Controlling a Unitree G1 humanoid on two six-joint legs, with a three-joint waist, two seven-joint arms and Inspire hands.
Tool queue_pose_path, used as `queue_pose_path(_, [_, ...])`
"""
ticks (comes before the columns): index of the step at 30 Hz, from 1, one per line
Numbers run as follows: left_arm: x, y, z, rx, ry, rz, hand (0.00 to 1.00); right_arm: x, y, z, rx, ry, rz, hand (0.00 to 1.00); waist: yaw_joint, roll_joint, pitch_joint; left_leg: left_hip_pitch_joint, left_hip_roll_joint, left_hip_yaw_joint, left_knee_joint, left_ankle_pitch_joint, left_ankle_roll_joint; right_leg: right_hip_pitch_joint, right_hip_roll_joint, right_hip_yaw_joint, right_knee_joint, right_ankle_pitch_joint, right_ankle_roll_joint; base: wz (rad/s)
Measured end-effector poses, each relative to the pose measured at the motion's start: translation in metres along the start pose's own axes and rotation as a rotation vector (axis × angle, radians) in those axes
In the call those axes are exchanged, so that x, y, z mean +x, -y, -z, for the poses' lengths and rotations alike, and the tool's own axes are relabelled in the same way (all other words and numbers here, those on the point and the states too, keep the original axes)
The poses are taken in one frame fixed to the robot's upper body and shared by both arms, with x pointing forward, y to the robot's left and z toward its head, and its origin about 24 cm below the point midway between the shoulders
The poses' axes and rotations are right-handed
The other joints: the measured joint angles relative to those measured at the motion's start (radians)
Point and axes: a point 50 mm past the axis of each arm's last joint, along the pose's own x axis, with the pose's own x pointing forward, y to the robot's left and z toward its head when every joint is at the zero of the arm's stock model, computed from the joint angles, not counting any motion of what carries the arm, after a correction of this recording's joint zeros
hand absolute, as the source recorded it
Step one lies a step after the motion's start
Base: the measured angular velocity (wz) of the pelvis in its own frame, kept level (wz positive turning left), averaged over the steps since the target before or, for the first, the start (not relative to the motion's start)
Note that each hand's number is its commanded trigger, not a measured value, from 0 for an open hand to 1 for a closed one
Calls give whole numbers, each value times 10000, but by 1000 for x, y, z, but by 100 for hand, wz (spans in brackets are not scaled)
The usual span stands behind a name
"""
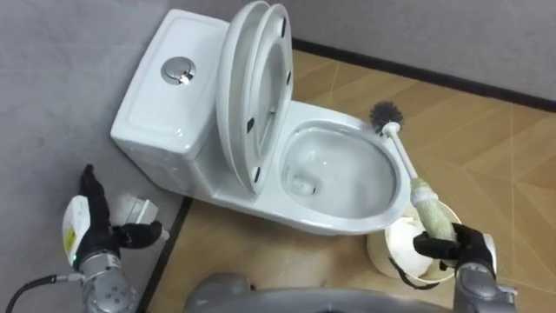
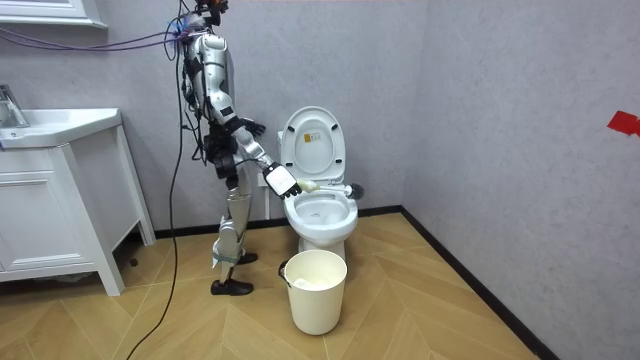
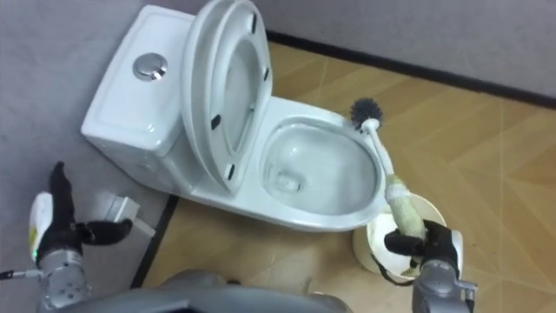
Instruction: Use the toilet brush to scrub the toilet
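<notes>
Wooden floor (image 1: pixel 495 156), white toilet (image 1: pixel 330 228); right hand (image 1: pixel 456 248) curled tight around brush (image 1: pixel 404 155) handle.

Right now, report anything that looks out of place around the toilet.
The brush looks off: its head sits at the outer edge of the toilet rim, outside the bowl, with the shaft crossing the rim. The right hand grips its handle above a bin. Nothing looks spilled or broken.

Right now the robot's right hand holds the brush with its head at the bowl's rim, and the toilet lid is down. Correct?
No: the lid is raised, leaning back toward the tank, as the left eye view shows. The right hand does hold the brush, its head at the rim of the bowl.
</notes>
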Motion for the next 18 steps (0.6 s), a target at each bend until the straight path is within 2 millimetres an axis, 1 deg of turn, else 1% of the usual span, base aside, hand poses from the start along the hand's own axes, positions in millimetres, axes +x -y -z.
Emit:
queue_pose_path(2, [1, -3, -10, -99, 459, -128, 0, 0, -3, 0, -242, 52, -168, 100, 151, -56, 9, 1, -35, -49, 11, 4, -4, 90, 11, -74, -9, 1, -3, 15])
queue_pose_path(3, [2, -4, -16, -127, 764, -190, 0, 0, -5, 1, -332, 18, -280, 100, 186, -82, 6, 11, -82, -208, 55, 4, -4, 175, 3, -181, -17, 1, -3, 26])
queue_pose_path(4, [3, -4, -20, -115, 946, -229, 0, 0, -5, 2, -390, 1, -328, 100, 186, -89, 9, 10, -106, -263, 95, 4, -4, 228, -3, -226, -23, -2, 2, 28])
queue_pose_path(5, [4, -6, -27, -154, 1277, -317, 0, -1, -6, 3, -476, -40, -376, 100, 267, -82, 18, 22, -112, -346, 125, 4, -3, 291, -7, -247, -24, -4, 6, 23])
queue_pose_path(7, [5, -9, -37, -194, 1757, -454, 0, -1, -7, 6, -576, -109, -509, 100, 286, -44, 47, 45, -108, -436, 133, 2, -3, 293, -8, -236, -24, -4, 6, 17])
queue_pose_path(9, [6, -11, -46, -175, 2286, -608, 0, -2, -10, 9, -809, -166, -757, 100, 381, 46, 53, 50, -123, -505, 120, 0, -4, 299, -4, -234, -20, -4, 7, 9])
queue_pose_path(11, [7, -13, -53, -283, 2588, -737, 0, -2, -13, 9, -1159, -124, -1001, 100, 399, 104, 64, 16, -132, -532, 124, -1, -7, 279, 2, -246, -20, -4, 7, 2])
queue_pose_path(14, [11, -13, -61, -357, 3020, -813, 0, -3, -18, 13, -1697, -172, -1360, 100, 414, 170, 49, -89, -149, -564, 132, -1, -11, 235, 15, -280, -15, -4, 7, 3])
queue_pose_path(18, [11, -16, -74, -147, 3715, -1093, 0, -6, -24, 21, -1882, -474, -1750, 100, 387, 175, 51, -152, -151, -568, 161, 8, -18, 165, 6, -276, -18, -4, 7, 1])
